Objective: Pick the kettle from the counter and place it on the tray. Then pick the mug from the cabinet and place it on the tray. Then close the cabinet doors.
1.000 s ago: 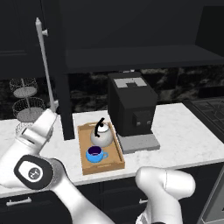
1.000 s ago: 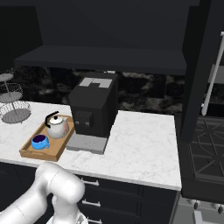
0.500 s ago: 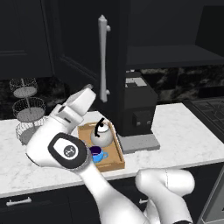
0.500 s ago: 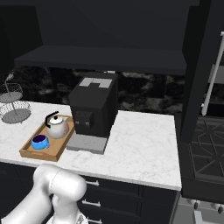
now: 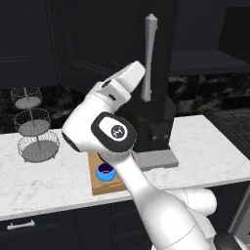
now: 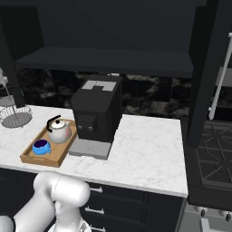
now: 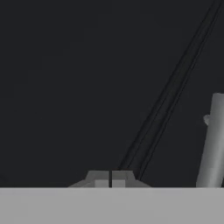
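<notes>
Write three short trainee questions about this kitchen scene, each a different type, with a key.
1. True or false: the kettle and the mug both sit on the tray.
2. Multiple choice: beside the tray stands A) a toaster, B) a black coffee machine, C) a blender.
3. Fill in: in the hand view the claw is ___, facing a black cabinet door near its pale bar handle.

Key: 1 true; 2 B; 3 shut.

Glossy white rounded arm [image 5: 146, 195] segments, black disc joint cap, small grey claw [image 7: 110, 178] tips.
</notes>
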You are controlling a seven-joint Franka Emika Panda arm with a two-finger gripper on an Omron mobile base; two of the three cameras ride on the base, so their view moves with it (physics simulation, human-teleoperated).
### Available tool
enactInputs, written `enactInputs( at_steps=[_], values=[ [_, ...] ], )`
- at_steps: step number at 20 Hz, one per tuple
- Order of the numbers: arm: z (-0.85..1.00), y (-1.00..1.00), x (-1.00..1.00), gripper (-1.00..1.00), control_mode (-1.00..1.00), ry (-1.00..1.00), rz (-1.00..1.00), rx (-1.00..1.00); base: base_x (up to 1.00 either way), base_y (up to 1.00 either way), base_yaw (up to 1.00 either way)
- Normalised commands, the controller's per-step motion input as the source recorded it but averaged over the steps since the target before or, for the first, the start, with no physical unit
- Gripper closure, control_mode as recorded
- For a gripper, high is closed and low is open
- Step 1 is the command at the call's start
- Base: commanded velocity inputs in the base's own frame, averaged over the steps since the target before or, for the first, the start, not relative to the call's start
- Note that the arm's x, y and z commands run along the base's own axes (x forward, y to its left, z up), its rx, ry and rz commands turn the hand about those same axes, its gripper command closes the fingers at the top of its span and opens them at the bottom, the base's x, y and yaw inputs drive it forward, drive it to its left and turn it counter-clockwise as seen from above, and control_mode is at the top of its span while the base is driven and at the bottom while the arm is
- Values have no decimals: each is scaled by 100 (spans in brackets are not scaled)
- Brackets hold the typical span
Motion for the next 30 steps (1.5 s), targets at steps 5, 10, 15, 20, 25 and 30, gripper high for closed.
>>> enactInputs(
  at_steps=[5, 10, 15, 20, 25, 30],
  values=[
    [42, -50, 66, 100, -100, 37, 8, 12, 0, 0, 0],
    [12, -48, 92, 100, -100, 45, 16, 7, 0, 0, 0],
    [-22, -52, 100, 100, -100, 24, 23, 0, 0, 0, 0],
    [-57, -44, 92, 100, -100, 0, 27, 0, 0, 0, 0],
    [-36, -40, 85, 100, -100, -3, 26, 2, 0, 0, 0],
    [0, -19, 85, 100, -100, 0, 21, 11, 0, 0, 0]
  ],
)
